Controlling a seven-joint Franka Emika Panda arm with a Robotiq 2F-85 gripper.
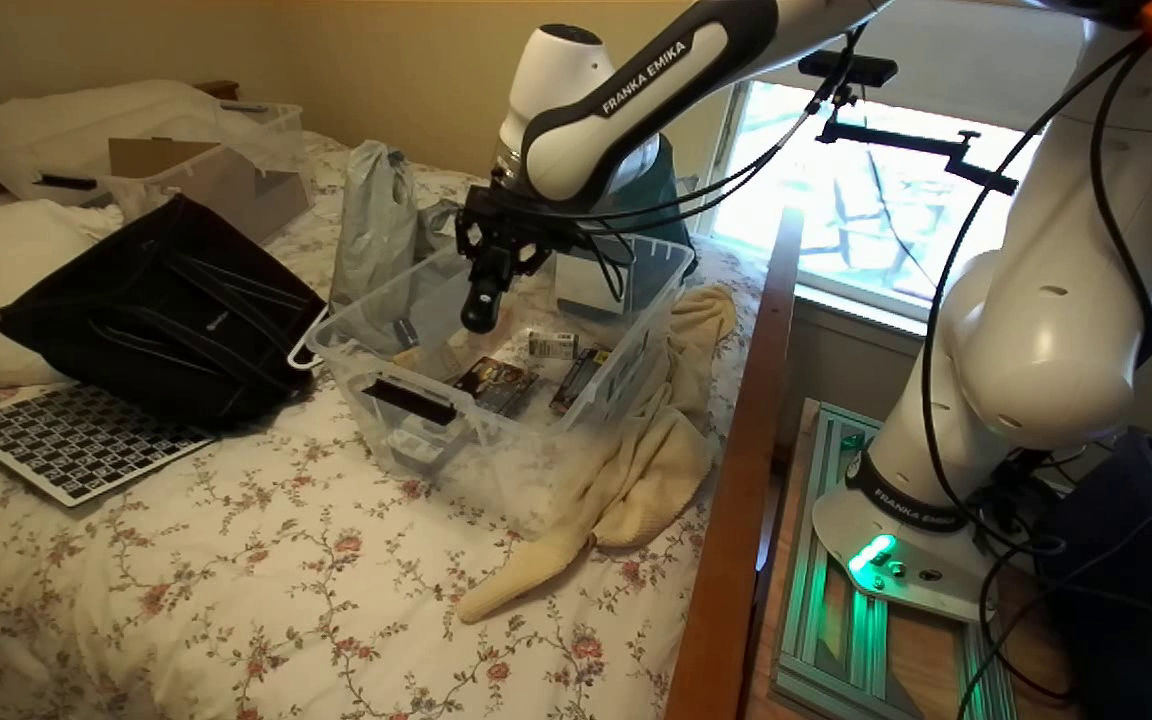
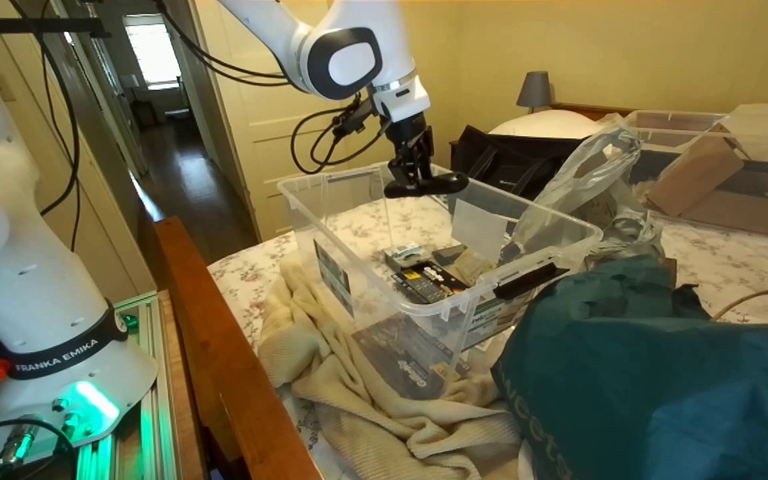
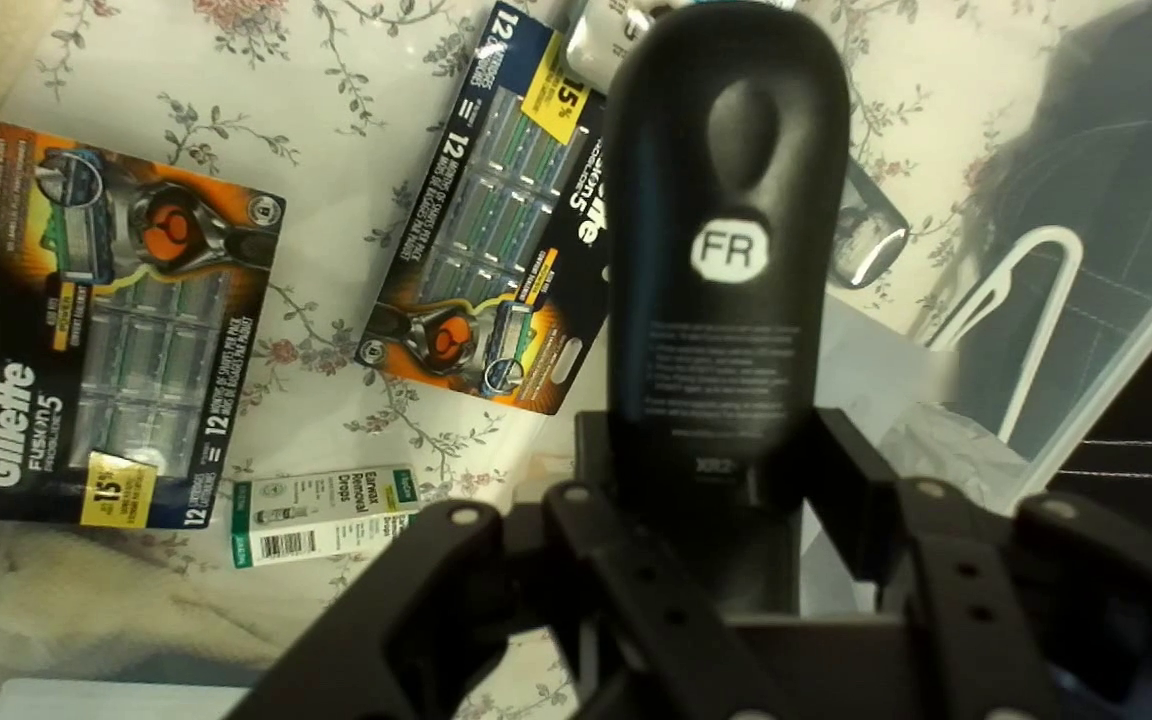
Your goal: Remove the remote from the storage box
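The black remote has a white "FR" label and a rounded end. My gripper is shut on it near the end farther from the label, one finger on each side. In both exterior views the remote hangs from my gripper over the opening of the storage box. It is apart from the things on the box's bottom. I cannot tell whether it is fully above the rim. The clear storage box stands on the bed. Its rim shows in the wrist view.
In the box lie Gillette packs and an ear drops carton. Around it are a beige blanket, a grey plastic bag, a black bag, a checkered board and a green bag. A wooden rail edges the bed.
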